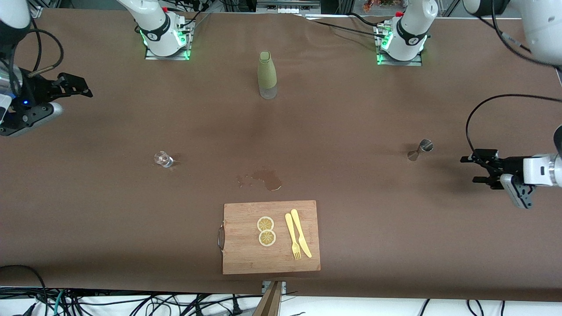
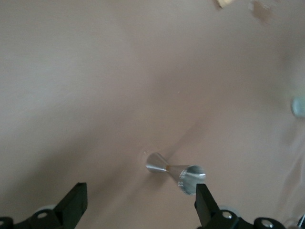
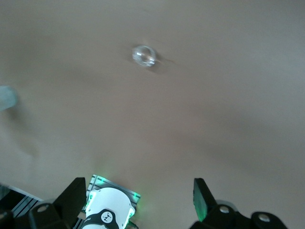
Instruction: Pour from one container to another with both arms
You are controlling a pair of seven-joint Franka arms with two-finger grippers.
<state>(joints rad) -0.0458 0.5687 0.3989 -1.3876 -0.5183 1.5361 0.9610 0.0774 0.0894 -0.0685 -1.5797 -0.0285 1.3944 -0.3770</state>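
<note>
Two black end effectors face you, fingers apart: left end effector point(image 1: 476, 169) near one steel hourglass jigger point(image 1: 420, 149), right end effector point(image 1: 79, 85) over brown worktop point(image 1: 109, 210) near one small clear glass point(image 1: 162, 159). No writing legible.

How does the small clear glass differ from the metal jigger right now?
The small clear glass is transparent and squat; the hourglass-shaped steel jigger is opaque metal, pinched at the waist. The glass stands toward the right arm's end of the brown table, the jigger toward the left arm's end. Both stand upright and untouched, each gripper open and apart.
</note>
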